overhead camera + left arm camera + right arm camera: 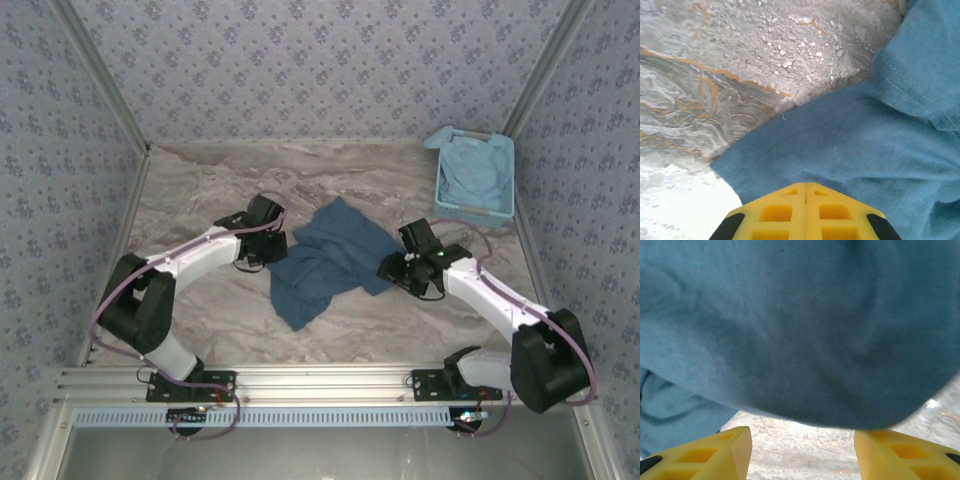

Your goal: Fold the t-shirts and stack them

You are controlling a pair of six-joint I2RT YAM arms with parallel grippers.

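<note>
Two robot arms are bolted at the near edge of a marble-patterned desk [200,190], reaching inward toward a crumpled dark teal-blue shirt [330,262] that lies between them at the middle of the desk.

The left tool [272,245] sits at the shirt's left edge. In its wrist camera, the left tool's yellow fingers [790,212] are pressed together with no gap. The shirt's stitched hem [805,127] runs just beyond their tips. Whether any cloth is pinched between them cannot be told.

The right tool [392,268] sits at the shirt's right edge. In the right wrist camera its jaws stand wide apart with bare desk showing between them. A thick bulge of the dark shirt [800,330] hangs just ahead of and above the gap, not yet inside it.

At the far right stands a pale-blue basket [510,175], well apart from both arms, holding a paler sky-blue shirt [472,172].

Risks, as a judgement: the right tool may close on a bunched wad of several layers rather than one edge, so a lift would raise a lump instead of spreading the shirt. If the left tool holds little or no cloth, any pull could slip off the hem. An uneven pull between the arms could also twist the shirt further.
</note>
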